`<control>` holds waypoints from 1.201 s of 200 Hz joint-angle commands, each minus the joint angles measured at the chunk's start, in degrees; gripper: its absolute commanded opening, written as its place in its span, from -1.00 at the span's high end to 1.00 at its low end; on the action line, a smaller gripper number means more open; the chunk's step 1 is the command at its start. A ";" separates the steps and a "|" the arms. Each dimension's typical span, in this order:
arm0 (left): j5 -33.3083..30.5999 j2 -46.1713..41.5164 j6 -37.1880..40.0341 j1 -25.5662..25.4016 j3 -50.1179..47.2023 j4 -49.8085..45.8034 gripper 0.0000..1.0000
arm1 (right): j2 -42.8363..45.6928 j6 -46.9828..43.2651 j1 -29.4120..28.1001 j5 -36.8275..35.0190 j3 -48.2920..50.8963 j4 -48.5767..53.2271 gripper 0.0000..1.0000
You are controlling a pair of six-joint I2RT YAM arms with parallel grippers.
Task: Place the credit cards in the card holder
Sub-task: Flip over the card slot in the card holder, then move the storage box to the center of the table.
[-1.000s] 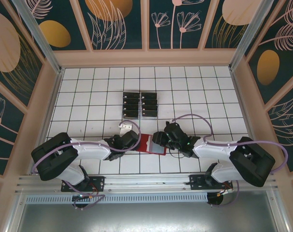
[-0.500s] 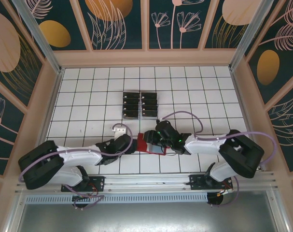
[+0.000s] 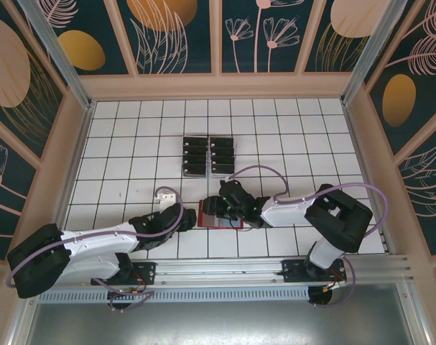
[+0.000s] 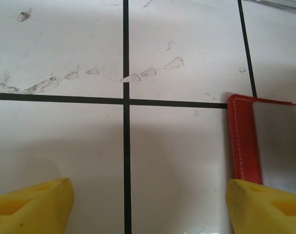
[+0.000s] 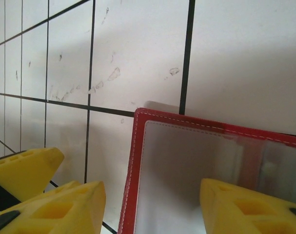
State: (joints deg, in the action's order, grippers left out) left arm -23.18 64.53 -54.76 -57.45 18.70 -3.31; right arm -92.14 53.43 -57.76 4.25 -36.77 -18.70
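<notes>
The card holder [image 3: 221, 218] lies open and flat on the tiles, red with a greyish inner pocket. Its red border [image 4: 243, 141] runs up the right of the left wrist view. My left gripper [image 4: 148, 209] is open over bare tile, its right finger at the holder's left edge. My right gripper [image 5: 152, 209] is open just above the holder [image 5: 196, 165], with the holder's left border between its fingers. In the top view the left gripper [image 3: 191, 216] and right gripper [image 3: 212, 210] meet at the holder's left end. The black credit cards [image 3: 208, 156] stand farther back in two columns.
A clear slotted rack [image 3: 195, 171] holds the cards behind the holder. A small white block [image 3: 165, 194] sits on the left arm's wrist. The other arm's yellow finger [image 5: 21, 170] shows at the lower left of the right wrist view. Patterned walls enclose the tiled table [image 3: 311, 136].
The right gripper has moved left across the card holder to its left end. The left arm has stretched out lower and drawn back slightly left. The holder has shifted a little to the left.
</notes>
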 commanded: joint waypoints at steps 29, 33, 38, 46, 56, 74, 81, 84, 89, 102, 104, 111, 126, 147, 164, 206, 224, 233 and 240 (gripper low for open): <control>-0.97 -0.70 -0.21 -0.30 1.40 -2.32 -0.63 | 4.86 -1.42 -0.42 -0.44 -3.89 3.13 -0.14; -0.83 -0.79 -0.03 -0.31 1.49 -2.39 -0.63 | 5.47 -1.52 -0.39 -0.59 -3.91 3.34 -0.14; -0.82 -0.81 0.10 -0.31 1.68 -2.44 -0.63 | 6.29 -1.59 -0.12 -0.77 -3.92 3.66 -0.14; -0.89 -0.82 0.27 -0.36 2.10 -2.89 -0.64 | 7.66 -2.07 0.27 -1.14 -4.04 4.60 -0.14; -1.33 -0.75 0.42 -0.38 2.90 -3.49 -0.65 | 9.81 -2.82 1.09 -2.03 -4.20 6.46 -0.14; -2.57 -0.40 0.69 -0.37 4.95 -3.75 -0.72 | 13.76 -4.33 4.08 -2.67 -4.15 10.05 -0.14; -3.88 -0.05 0.62 -0.22 6.15 -4.38 -0.78 | 15.30 -4.75 5.55 -2.66 -3.90 11.19 -0.13; -4.43 0.04 0.54 -0.02 6.74 -4.58 -0.81 | 16.00 -4.98 6.24 -2.66 -3.84 11.63 -0.13; -4.48 0.36 0.98 0.66 7.69 -4.68 -0.85 | 17.00 -5.42 7.37 -2.66 -3.68 12.44 -0.13; -2.42 1.09 2.62 4.60 10.17 -4.06 -0.93 | 19.13 -6.69 10.41 -2.84 -3.52 14.56 -0.13; -2.07 1.22 2.92 5.37 10.56 -3.85 -0.94 | 19.35 -6.94 10.87 -2.76 -3.53 14.81 -0.13; -1.13 1.53 4.14 7.89 11.72 -3.16 -0.97 | 19.85 -7.75 12.58 -2.59 -3.67 15.82 -0.13; -0.16 2.70 7.63 12.96 15.28 -2.07 -0.97 | 20.15 -9.77 15.92 -2.41 -4.40 17.62 -0.13; 4.37 5.90 12.16 20.99 21.00 -0.66 -0.97 | 18.82 -12.09 20.00 -1.21 -5.68 18.25 -0.13; 9.28 9.02 14.50 27.56 25.61 1.37 -0.97 | 16.75 -13.88 22.19 -1.00 -6.83 17.94 -0.13; 28.82 18.37 12.91 40.05 31.40 14.61 -0.98 | 10.50 -16.98 24.30 -1.00 -9.65 16.72 -0.13; 34.67 23.31 10.81 42.02 33.14 20.13 -0.98 | 8.64 -17.57 24.87 -0.83 -9.85 15.85 -0.13; 36.36 25.44 10.06 42.22 33.88 22.34 -0.98 | 7.79 -17.66 25.22 -0.74 -9.86 15.40 -0.13; 37.30 26.91 9.25 42.32 34.17 24.17 -0.98 | 7.18 -17.74 25.40 -0.65 -9.87 15.16 -0.13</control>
State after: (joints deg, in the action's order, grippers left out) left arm 3.55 86.83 -43.20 -15.59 50.72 11.07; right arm -83.11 37.85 -33.34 3.16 -44.93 -2.50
